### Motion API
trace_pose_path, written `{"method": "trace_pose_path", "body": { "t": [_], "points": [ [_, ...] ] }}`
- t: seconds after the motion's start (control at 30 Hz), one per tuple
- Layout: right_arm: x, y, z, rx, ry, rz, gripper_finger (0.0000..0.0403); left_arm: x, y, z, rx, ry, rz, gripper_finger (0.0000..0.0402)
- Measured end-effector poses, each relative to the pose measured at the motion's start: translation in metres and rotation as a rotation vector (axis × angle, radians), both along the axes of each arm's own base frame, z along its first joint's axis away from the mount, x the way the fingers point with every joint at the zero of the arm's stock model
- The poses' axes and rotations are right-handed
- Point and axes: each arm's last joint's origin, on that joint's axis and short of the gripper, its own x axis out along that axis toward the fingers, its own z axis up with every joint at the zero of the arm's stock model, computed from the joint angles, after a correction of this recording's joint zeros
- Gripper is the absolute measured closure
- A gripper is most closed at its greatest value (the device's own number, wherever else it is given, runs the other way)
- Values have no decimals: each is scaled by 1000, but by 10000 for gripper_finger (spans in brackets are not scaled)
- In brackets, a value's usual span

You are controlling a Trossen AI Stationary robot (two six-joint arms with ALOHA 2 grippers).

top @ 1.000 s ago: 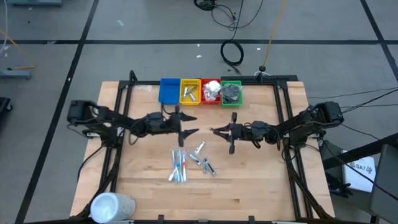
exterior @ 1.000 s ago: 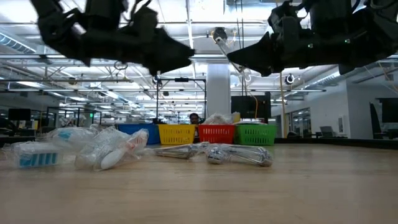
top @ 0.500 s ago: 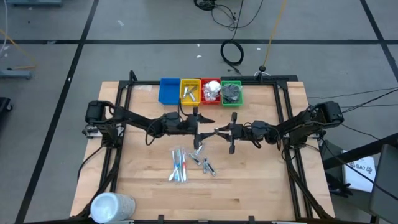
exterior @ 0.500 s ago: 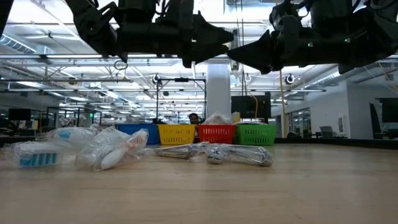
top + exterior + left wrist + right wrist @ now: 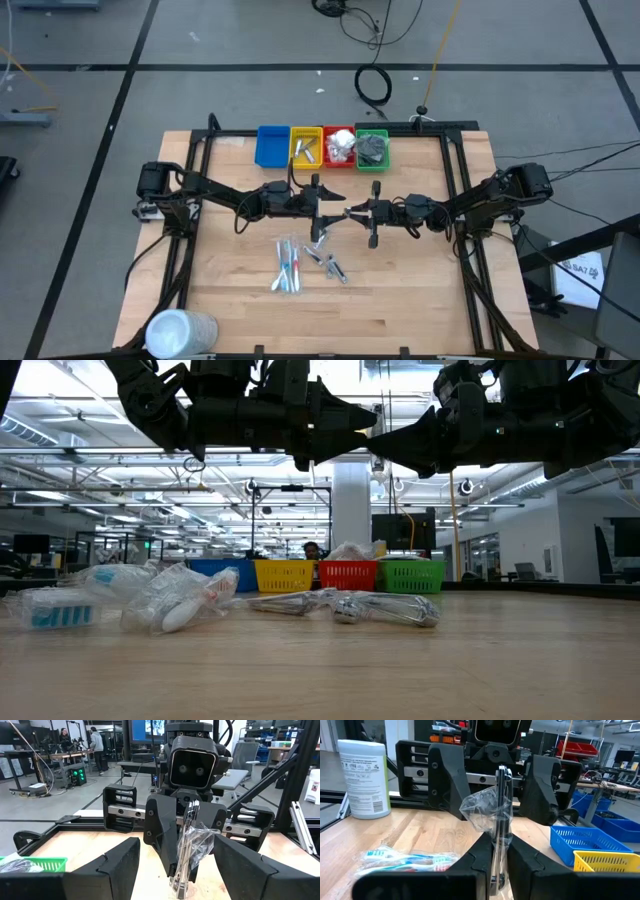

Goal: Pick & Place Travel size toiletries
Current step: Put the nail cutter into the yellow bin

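Observation:
My right gripper (image 5: 350,212) hovers above the table's middle, shut on a slim silver toiletry in a crumpled clear wrapper (image 5: 500,815). My left gripper (image 5: 328,205) faces it from the table's left, open. Its two fingers (image 5: 447,777) stand on either side of the wrapped item without touching it. On the table below lie clear-wrapped blue and red sticks (image 5: 288,268) and short silver tubes (image 5: 328,262). My right gripper pinches the wrapped silver item by its lower half (image 5: 498,840) between its two fingers (image 5: 522,857). The fingers come level from the table's right and lie across it. The item stands upright, its upper end and loose wrapper above the fingers, lifted clear of the table.
Four small bins stand in a row at the far edge: blue (image 5: 272,145), yellow (image 5: 306,146), red (image 5: 340,146), green (image 5: 372,148). A large white cylinder (image 5: 180,330) lies at the near left corner. Bare wood shows at the near right.
My left gripper has moved toward the table's right edge, up to my right gripper, and then stopped; its open fingers now flank the held item. My right gripper and the item have kept still.

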Motion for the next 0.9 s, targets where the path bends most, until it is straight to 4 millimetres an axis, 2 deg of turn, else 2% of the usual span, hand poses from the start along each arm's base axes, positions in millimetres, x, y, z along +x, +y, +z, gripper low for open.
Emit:
{"method": "trace_pose_path", "body": {
  "t": [0.4, 0.6, 0.9],
  "points": [
    [0, 0, 0, 6, 0, 1, 375, 0, -3, 0, -4, 0, -22, 151],
    [0, 0, 0, 7, -1, 1, 375, 5, -8, 9, 8, -25, -43, 151],
    [0, 0, 0, 9, -1, 1, 375, 6, -6, 6, 3, 9, -14, 151]
  ]
}}
